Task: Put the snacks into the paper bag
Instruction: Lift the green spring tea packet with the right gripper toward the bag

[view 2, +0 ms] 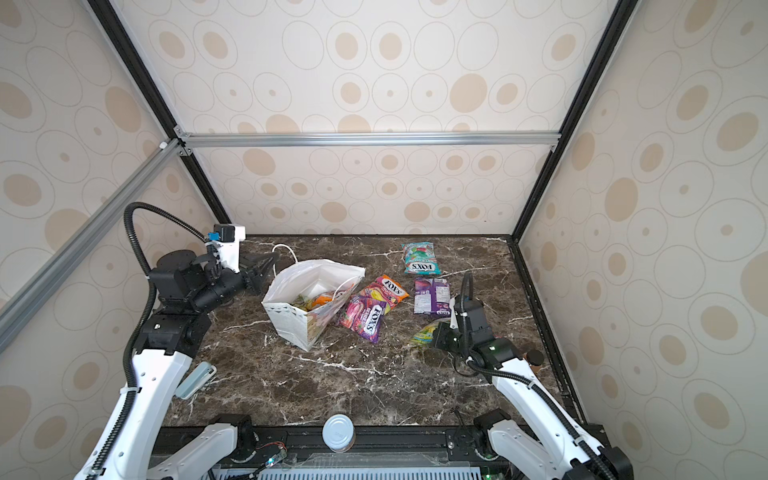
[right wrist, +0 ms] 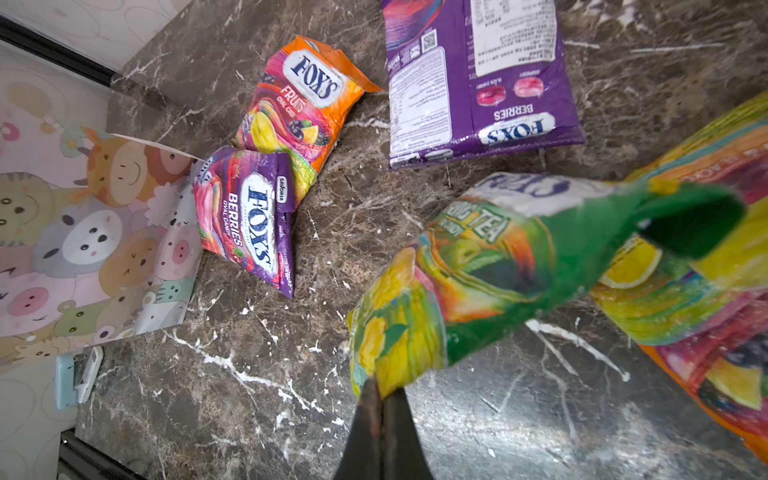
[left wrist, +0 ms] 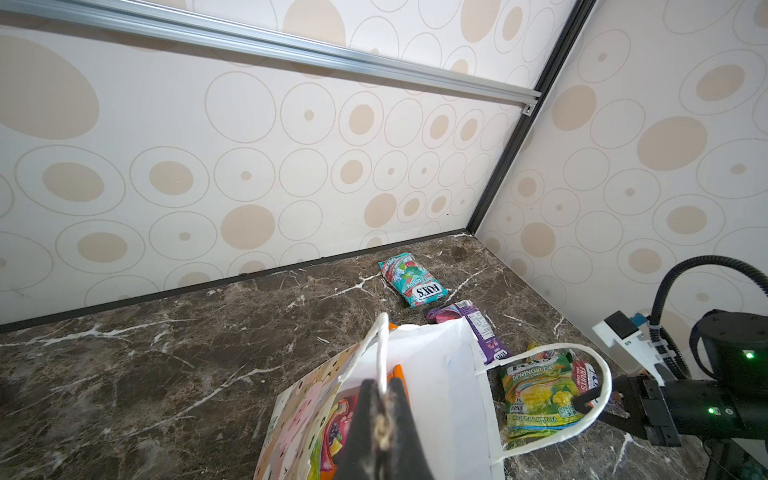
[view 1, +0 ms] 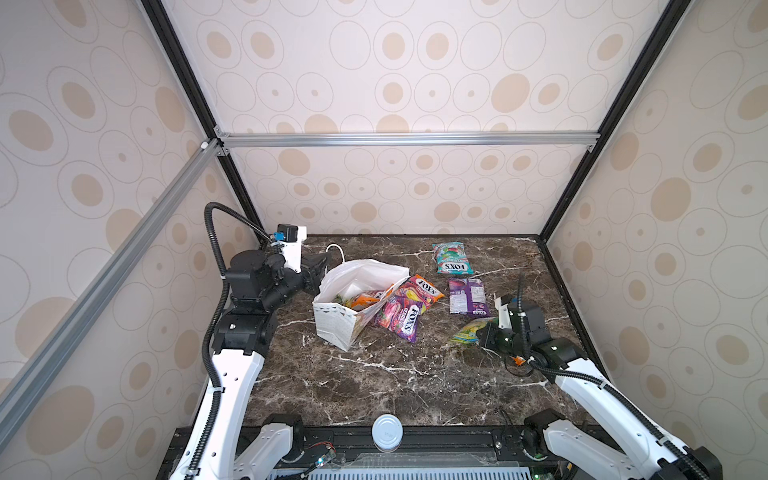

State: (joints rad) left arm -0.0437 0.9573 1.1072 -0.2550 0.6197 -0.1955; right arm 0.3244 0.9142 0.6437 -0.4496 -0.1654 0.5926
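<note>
Pinching one corner of the green tea packet [right wrist: 478, 257], the right gripper [right wrist: 380, 392] has its jaws pressed together on the foil. That corner is raised off the marble table [right wrist: 257, 395]; I cannot tell whether the far end of the packet rests on anything. Another fruit-print packet [right wrist: 723, 361] lies partly under it. In both top views this pair sits at the right side of the table, just nearer than the purple packet [view 1: 467, 296], which lies back-side up.

The left gripper [left wrist: 381, 390] is likewise clamped tight, gripping one white cord handle [left wrist: 381, 349] of the paper bag [view 1: 336, 326]. The bag stands left of centre, leaning, with its mouth open upward. Its second handle [left wrist: 598, 386] loops loose on the side toward the right arm. An orange packet [view 1: 368, 300] shows inside the bag.

Just beside the bag's right wall, the magenta berries packet [view 1: 400, 319] lies partly over the orange fruits packet [view 1: 420, 290]. The teal packet [view 1: 452, 258] lies alone near the back wall. A white round cap [view 1: 387, 432] sits at the near edge, and a pale blue device [view 2: 195, 380] lies at the left edge.
</note>
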